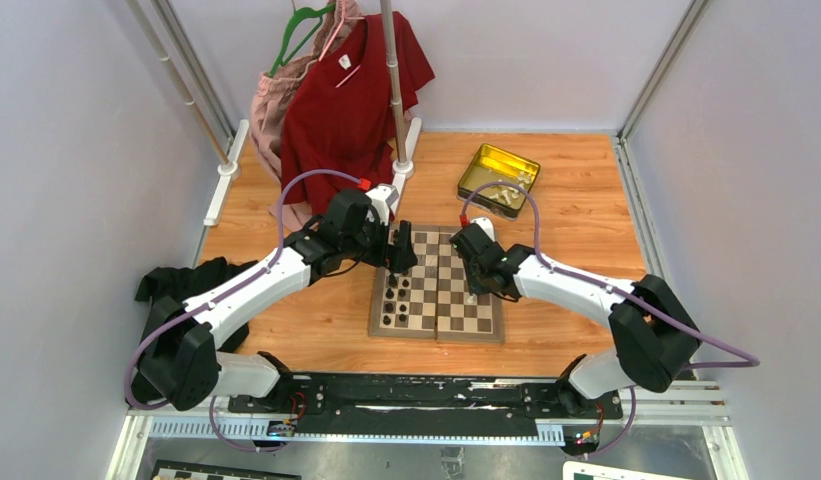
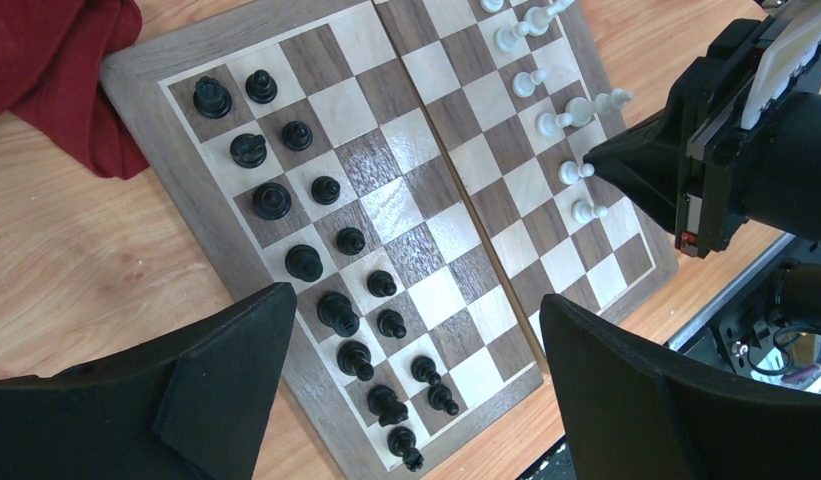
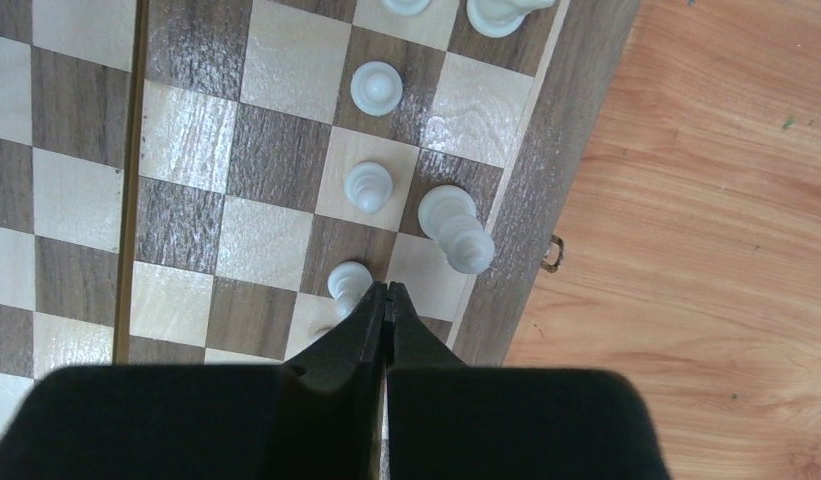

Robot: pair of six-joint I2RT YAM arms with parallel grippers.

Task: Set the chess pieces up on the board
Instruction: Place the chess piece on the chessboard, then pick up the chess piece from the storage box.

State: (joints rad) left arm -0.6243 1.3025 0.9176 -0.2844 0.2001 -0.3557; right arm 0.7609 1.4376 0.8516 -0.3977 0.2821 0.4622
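Note:
The board [image 1: 441, 300] lies in the middle of the table. Black figures stand in two rows along its left side [image 2: 326, 190]. White chess pieces [image 2: 571, 172] stand along its right side. My left gripper [image 1: 400, 255] hangs open and empty above the board's left half, its fingers wide apart [image 2: 414, 300]. My right gripper [image 1: 474, 285] is shut, with nothing between the fingers, low over the right edge of the board [image 3: 186, 130]. Its tips [image 3: 386, 290] are right beside a white pawn [image 3: 348, 283]. Two more pawns [image 3: 369, 186] and a taller white piece [image 3: 454, 228] stand just beyond.
A gold tin [image 1: 498, 178] with some pieces in it sits at the back right. A red shirt [image 1: 346, 100] hangs on a rack at the back and reaches the board's far left corner [image 2: 56, 60]. A black cloth [image 1: 176, 285] lies at the left.

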